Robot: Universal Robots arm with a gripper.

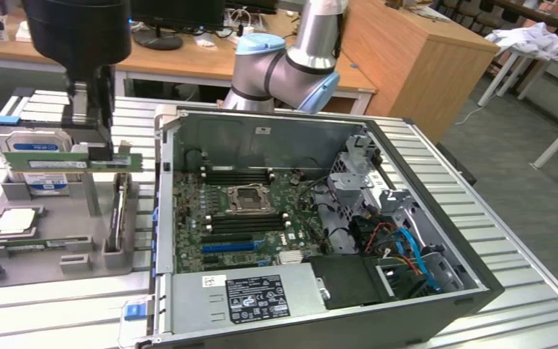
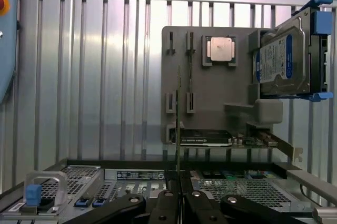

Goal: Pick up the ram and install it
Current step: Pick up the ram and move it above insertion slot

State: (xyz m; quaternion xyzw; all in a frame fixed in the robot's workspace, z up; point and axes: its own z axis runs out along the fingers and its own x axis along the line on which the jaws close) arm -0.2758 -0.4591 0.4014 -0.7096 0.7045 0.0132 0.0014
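In the exterior view, your gripper (image 1: 98, 149) hangs over the grey parts fixture (image 1: 56, 262) at the exterior view's left, well apart from the open computer case (image 1: 473, 291). The jaws are clamped on the ram (image 1: 124, 161), which is lifted clear of the fixture and hangs just beside the hard drive (image 1: 32, 142). The stick's long axis runs across the view, roughly level. The black memory slots (image 1: 235, 175) on the motherboard (image 1: 259, 233) lie off to the exterior view's right and lower, inside the case. Their length looks to run nearly the same way as the stick, so the offset you face is mostly sideways and down rather than a turn. Both fixture and case sit on the slatted metal worktop (image 1: 66, 313).

In the wrist view, you see the ram (image 2: 177, 124) edge-on, a thin line rising straight out from between the closed jaws of the gripper (image 2: 177, 184). Beyond it lie the fixture (image 2: 210, 92), its processor (image 2: 221, 49) and the hard drive (image 2: 284, 56).
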